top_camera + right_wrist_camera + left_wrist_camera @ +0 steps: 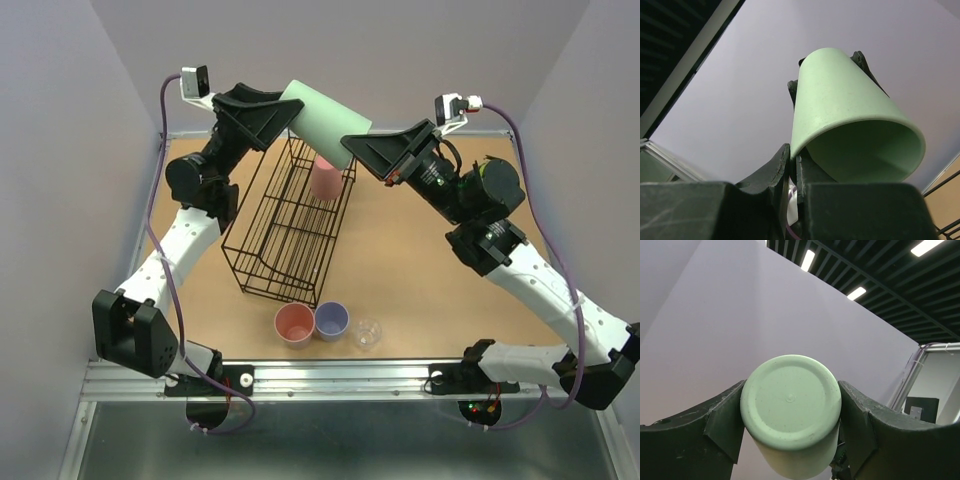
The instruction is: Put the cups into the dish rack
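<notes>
The mint green cup (325,120) is held in the air on its side, above the far end of the dish rack (275,240) and near the far edge of the tabletop (430,290). Both arms grip it. The left end effector (277,110) is spread to the width of the cup's closed base. In the left wrist view one finger presses against each side of the cup's wall, and the round bottom faces the camera. The right end effector (352,147) has the other end. In the right wrist view its fingers (777,165) are drawn narrow and pinch the thin wall at the cup's rim, with the open mouth turned towards that camera.

The dish rack lies left of the tabletop's centre. It runs lengthwise from close to the far edge towards the near edge, slanting a little to the left as it comes nearer. It holds one thing, a salmon-pink cup in the rack (325,178), standing at the far end on the right-hand side. Whether this cup stands mouth up or mouth down cannot be made out.

Three more cups stand upright, mouths up, in a short row near the middle of the near edge, just past the near end of the rack. They are a second pink cup (294,323), a lavender cup (331,320) touching it on the right, and a small clear cup (366,333) just beside the lavender one.
</notes>
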Tool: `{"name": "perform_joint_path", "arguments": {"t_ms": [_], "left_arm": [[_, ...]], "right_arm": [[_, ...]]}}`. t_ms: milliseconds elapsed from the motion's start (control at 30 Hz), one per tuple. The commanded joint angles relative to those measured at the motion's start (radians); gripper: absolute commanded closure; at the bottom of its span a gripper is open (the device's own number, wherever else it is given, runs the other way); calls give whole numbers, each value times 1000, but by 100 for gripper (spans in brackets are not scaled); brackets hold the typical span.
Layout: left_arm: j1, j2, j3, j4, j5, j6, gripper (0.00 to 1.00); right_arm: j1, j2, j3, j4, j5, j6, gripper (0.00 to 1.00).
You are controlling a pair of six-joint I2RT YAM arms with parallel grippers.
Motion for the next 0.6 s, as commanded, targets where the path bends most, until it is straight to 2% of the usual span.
{"name": "perform_joint_path", "arguments": {"t_ms": [0,33,67,133,200,267,300,333,400,500,533,567], "left_arm": [[-1,-4,55,63,16,0,73],[0,-2,56,58,16,0,80],[2,-2,56,53,14,3,92],[5,-7,55,36,14,7,100],[19,-18,44,7,14,21,100],[40,-28,30,-20,20,32,100],[48,-39,27,-43,25,44,100],[57,-45,27,-103,40,78,100],[74,-65,33,-195,54,143,100],[80,-90,68,-457,53,346,100],[82,-93,84,-599,47,416,100],[78,-98,113,-665,30,529,100]], "right_arm": [[1,2,-36,77,-34,14,100],[2,0,-41,74,-34,16,100],[2,-6,-53,68,-28,10,99],[2,-15,-56,36,-14,-9,100],[2,-33,-48,-94,20,-67,86],[2,-55,-54,-152,47,-105,68],[2,-64,-56,-192,87,-125,50],[2,-93,-64,-260,109,-156,47],[2,-144,-79,-314,171,-211,45],[2,-202,-103,-453,297,-263,45],[2,-222,-110,-482,323,-277,45],[2,-263,-117,-550,354,-288,46]]}}
